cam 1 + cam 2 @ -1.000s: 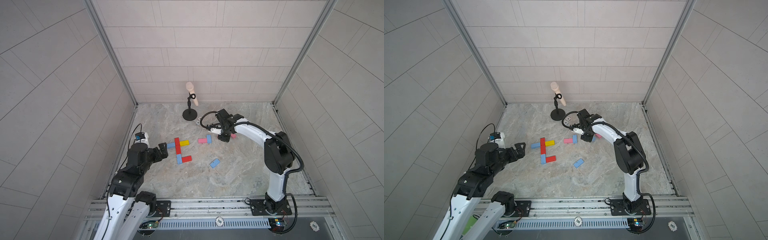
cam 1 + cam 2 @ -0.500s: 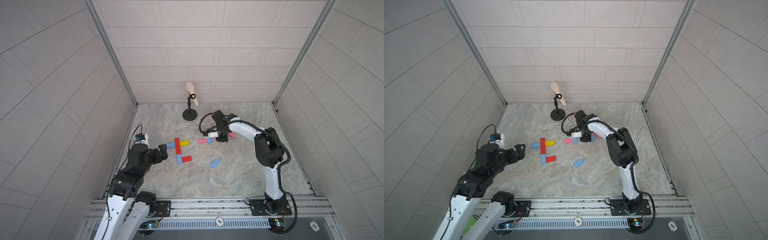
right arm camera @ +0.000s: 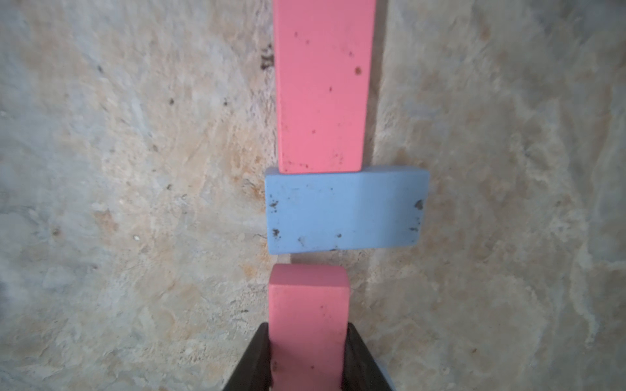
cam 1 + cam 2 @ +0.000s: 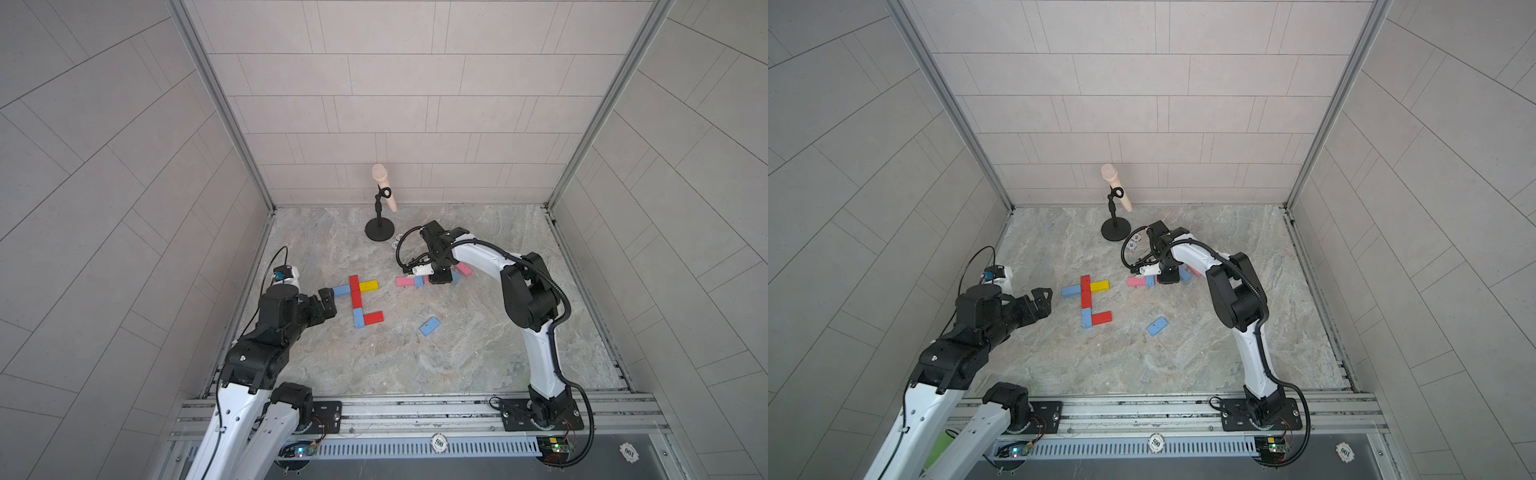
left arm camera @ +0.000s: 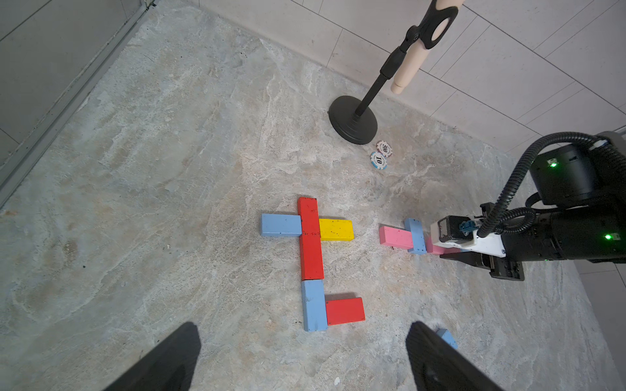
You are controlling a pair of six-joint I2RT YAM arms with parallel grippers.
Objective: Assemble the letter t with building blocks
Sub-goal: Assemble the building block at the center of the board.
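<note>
Chips (image 5: 378,160) near right tool (image 3: 308,355), pink block (image 3: 309,298) gripped, blue block (image 3: 345,211) crosswise ahead

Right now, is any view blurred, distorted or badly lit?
Right wrist view: soft close-up focus, the held pink rectangular block blurriest near the right end effector. Left wrist view: sharp, only soft shadows around the long red rectangular block. Both top views: even diffuse light, faint shadows, no glare.
</note>
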